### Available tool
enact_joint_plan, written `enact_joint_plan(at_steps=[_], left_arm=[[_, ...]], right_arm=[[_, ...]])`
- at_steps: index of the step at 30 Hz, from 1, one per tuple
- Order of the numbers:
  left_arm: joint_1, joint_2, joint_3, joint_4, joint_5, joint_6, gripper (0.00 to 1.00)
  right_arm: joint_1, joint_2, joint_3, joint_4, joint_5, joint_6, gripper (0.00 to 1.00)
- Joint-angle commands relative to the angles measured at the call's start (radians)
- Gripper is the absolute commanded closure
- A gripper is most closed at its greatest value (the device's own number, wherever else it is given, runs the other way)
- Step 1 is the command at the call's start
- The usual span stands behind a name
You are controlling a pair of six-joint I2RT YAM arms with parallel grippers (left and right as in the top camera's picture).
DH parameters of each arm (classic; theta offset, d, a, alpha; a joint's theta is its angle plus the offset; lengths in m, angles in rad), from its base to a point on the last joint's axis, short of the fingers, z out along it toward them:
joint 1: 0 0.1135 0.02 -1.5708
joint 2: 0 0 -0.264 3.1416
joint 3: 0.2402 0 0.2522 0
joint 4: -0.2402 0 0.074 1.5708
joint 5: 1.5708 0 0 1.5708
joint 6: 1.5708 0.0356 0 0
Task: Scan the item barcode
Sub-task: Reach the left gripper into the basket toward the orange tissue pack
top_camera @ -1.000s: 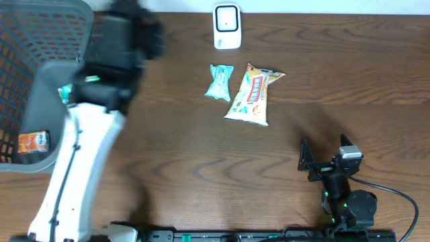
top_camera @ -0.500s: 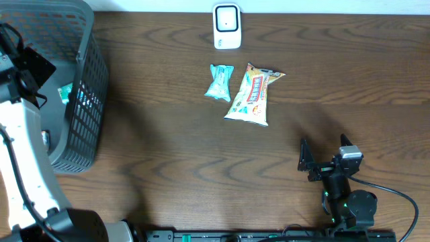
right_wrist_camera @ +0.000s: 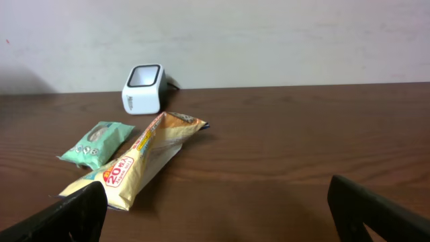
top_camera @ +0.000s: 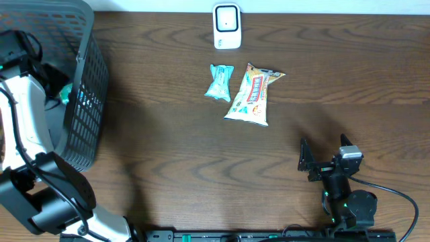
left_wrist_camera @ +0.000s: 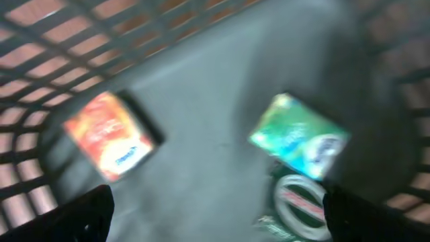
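Observation:
The white barcode scanner [top_camera: 227, 27] stands at the table's far edge. In front of it lie a teal packet [top_camera: 220, 82] and a longer yellow snack bag [top_camera: 254, 94], side by side. The right wrist view shows the scanner [right_wrist_camera: 143, 89], the teal packet [right_wrist_camera: 97, 142] and the yellow bag [right_wrist_camera: 138, 161] ahead of my right gripper [right_wrist_camera: 218, 215], which is open and empty. My left gripper [left_wrist_camera: 215, 215] hangs open inside the grey basket [top_camera: 87, 107]. Below it lie an orange packet [left_wrist_camera: 111, 134], a green packet [left_wrist_camera: 299, 134] and a dark green packet with a round white logo, all blurred.
The basket's mesh walls [left_wrist_camera: 80, 40] close in around the left gripper. My left arm [top_camera: 23, 114] reaches up into the basket from the near left. The right arm [top_camera: 336, 175] rests near the table's front edge at the right.
My left arm has swung from over the basket's right side to its left, down inside it, and its jaws have spread wider. The right arm and the table items have not moved.

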State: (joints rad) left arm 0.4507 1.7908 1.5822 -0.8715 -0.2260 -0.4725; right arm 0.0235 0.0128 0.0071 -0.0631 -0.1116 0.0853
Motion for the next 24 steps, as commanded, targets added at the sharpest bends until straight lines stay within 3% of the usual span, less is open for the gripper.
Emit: enact_joint_plan(at_steps=[1, 4, 7, 11, 15, 24], left_arm=[[0.004, 0.039, -0.024, -0.055, -0.216, 0.017, 0.02], [0.004, 0.074, -0.041, -0.061, -0.238, 0.119, 0.02], [0.005, 0.110, -0.043, -0.099, -0.239, 0.108, 0.02], [0.006, 0.132, -0.043, -0.100, -0.239, 0.017, 0.02], [0.020, 0.134, -0.043, -0.081, -0.239, -0.171, 0.02], [0.060, 0.160, -0.043, -0.016, -0.239, -0.346, 0.02]], right_arm=[[-0.009, -0.004, -0.002, -0.004, 0.004, -0.016, 0.01], [-0.009, -0.004, -0.002, -0.004, 0.004, -0.016, 0.01], [-0.009, -0.004, -0.002, -0.004, 0.004, -0.016, 0.01], [-0.009, -0.004, -0.002, -0.004, 0.004, -0.016, 0.01], [-0.009, -0.004, -0.002, -0.004, 0.004, -0.016, 0.01], [-0.009, -0.004, -0.002, -0.004, 0.004, -0.016, 0.01]])
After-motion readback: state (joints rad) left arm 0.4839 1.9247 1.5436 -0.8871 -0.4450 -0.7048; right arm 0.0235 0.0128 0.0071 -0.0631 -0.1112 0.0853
